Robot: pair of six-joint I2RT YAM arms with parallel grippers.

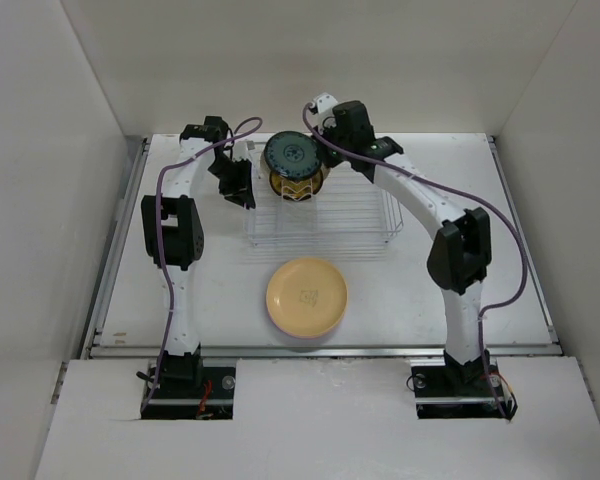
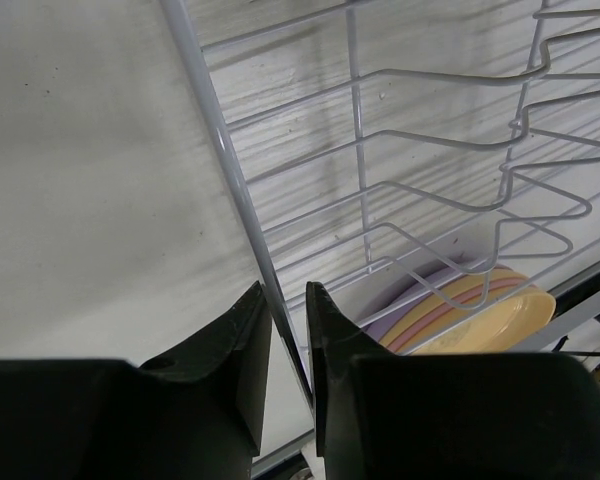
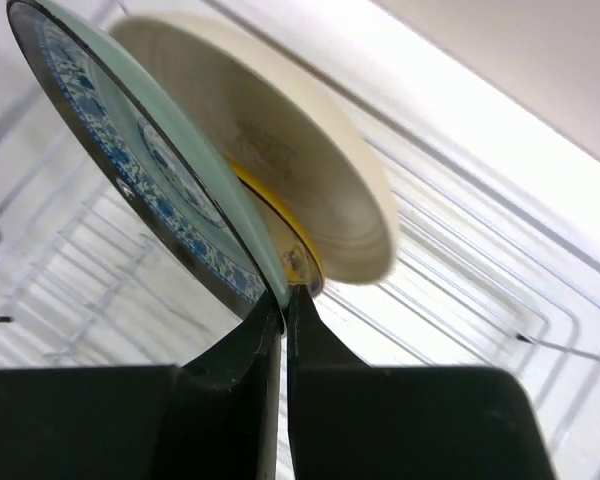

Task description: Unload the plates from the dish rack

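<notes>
The dish rack (image 1: 325,218) sits mid-table. My right gripper (image 1: 322,140) is shut on the rim of a dark plate with a teal pattern (image 1: 293,155) and holds it tilted over the rack's back left corner. In the right wrist view the gripper (image 3: 285,295) pinches that plate (image 3: 150,160). Two more plates, one with a yellow edge and a larger cream one (image 3: 290,170), are right behind it, and they also show in the top view (image 1: 298,187). My left gripper (image 1: 238,188) is at the rack's left side. Its jaws (image 2: 285,290) close around the rack's rim wire (image 2: 230,170).
A stack of large plates lies on the table in front of the rack, with an orange-yellow plate (image 1: 306,297) on top. Through the rack wires the left wrist view shows that plate (image 2: 500,312) over pink and lavender ones. White walls enclose the table on three sides.
</notes>
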